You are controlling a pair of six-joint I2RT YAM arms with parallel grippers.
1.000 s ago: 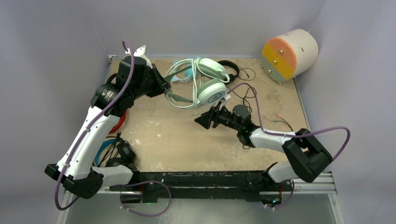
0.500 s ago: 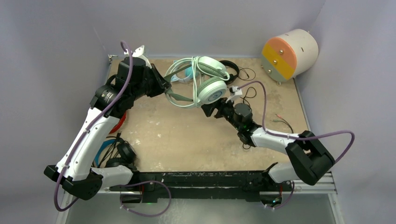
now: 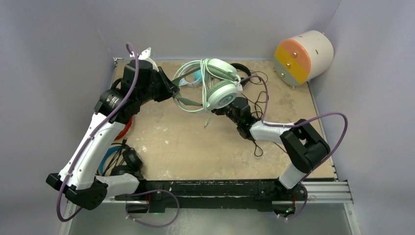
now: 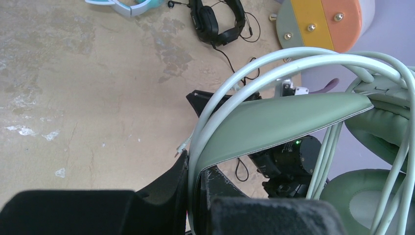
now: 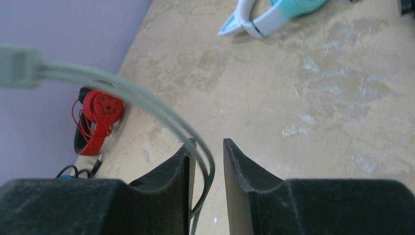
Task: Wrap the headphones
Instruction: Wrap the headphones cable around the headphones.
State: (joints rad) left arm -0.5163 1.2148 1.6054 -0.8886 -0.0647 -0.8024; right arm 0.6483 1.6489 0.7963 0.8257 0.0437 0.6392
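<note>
Above the table point(image 3: 186, 147), in the overhead view, the mint-green headphones point(image 3: 218, 68) are being held up off the surface toward the far side by the left gripper point(image 3: 172, 90). This way the set is being kept steady and its lead is being left free for winding. The right gripper point(image 3: 219, 111) is being positioned just under the lower ear cup point(image 3: 224, 99), where the cable point(image 3: 207, 121) is hanging toward the table.

At the left wrist, the headband point(image 4: 284, 122) is being clamped at its edge between nearly closed jaws, with several turns of cable being carried over it. This hold is judged to be serving as the anchor for the wrapping. The small black headphones point(image 4: 218, 22) are being left on the far part of the table, well apart.

At the right wrist, the cable is being passed between the fingers point(image 5: 183, 161), which are standing narrowly apart. It is lying against one finger and is not yet being pinched, probably so that it can be caught and drawn round the band. The red headphones point(image 5: 100, 120) and the teal cat-eared headphones point(image 5: 274, 14) are being left lying on the table, apparently unwrapped.
</note>
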